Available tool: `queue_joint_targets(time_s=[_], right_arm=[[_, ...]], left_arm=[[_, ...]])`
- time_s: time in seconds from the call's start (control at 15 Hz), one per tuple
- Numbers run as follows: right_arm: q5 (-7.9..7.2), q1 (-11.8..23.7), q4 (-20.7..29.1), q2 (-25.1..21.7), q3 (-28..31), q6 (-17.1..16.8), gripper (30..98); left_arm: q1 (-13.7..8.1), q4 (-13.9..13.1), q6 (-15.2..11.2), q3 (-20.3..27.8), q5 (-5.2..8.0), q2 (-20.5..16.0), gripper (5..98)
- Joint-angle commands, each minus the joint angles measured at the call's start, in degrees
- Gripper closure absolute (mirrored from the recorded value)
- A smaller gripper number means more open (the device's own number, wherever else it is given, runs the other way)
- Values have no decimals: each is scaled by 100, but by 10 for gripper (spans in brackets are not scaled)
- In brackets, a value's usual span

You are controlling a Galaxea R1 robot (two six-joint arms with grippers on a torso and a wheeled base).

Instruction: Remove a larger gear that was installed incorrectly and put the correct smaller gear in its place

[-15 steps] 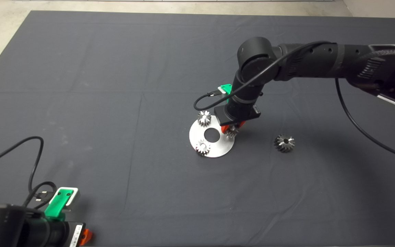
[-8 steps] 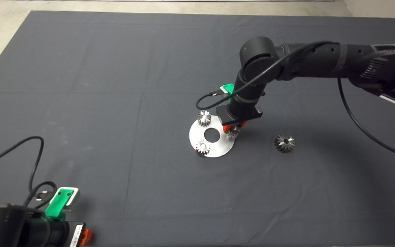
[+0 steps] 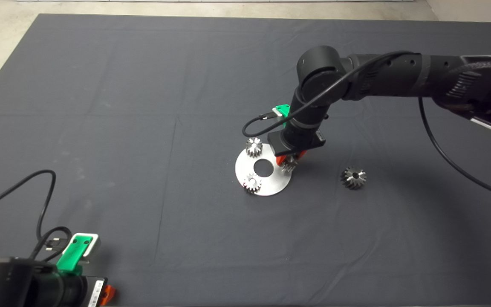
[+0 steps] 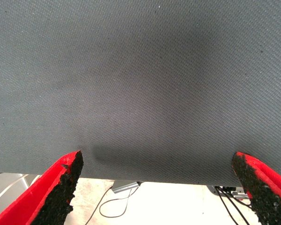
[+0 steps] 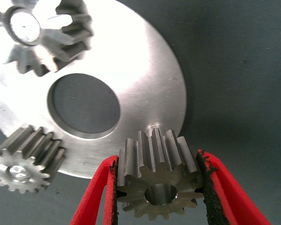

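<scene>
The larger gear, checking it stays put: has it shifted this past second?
No. The larger gear lies at the same spot on the mat, right of the silver disc.

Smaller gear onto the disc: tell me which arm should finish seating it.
Right. Its tool already grips the smaller gear at the disc edge; the left tool sits parked at the mat's near corner.

The right arm reaches in over the mat, wrist bent straight down, its right gripper [image 3: 288, 161] pinching the smaller gear [image 5: 157, 180] between both pads. The left gripper [image 4: 161, 187] waits at the near-left edge, fingers spread wide, apparently idle.
</scene>
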Motion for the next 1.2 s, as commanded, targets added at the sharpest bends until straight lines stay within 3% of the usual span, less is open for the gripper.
queue_joint_targets(time_s=[0.0, 1.13], right_arm=[[-584, 212, 157, 134, 43, 18, 937], [-610, 203, 149, -135, 78, -26, 937]], left_arm=[[257, 147, -45, -309, -245, 102, 196], [359, 200, -62, -415, -245, 325, 196]])
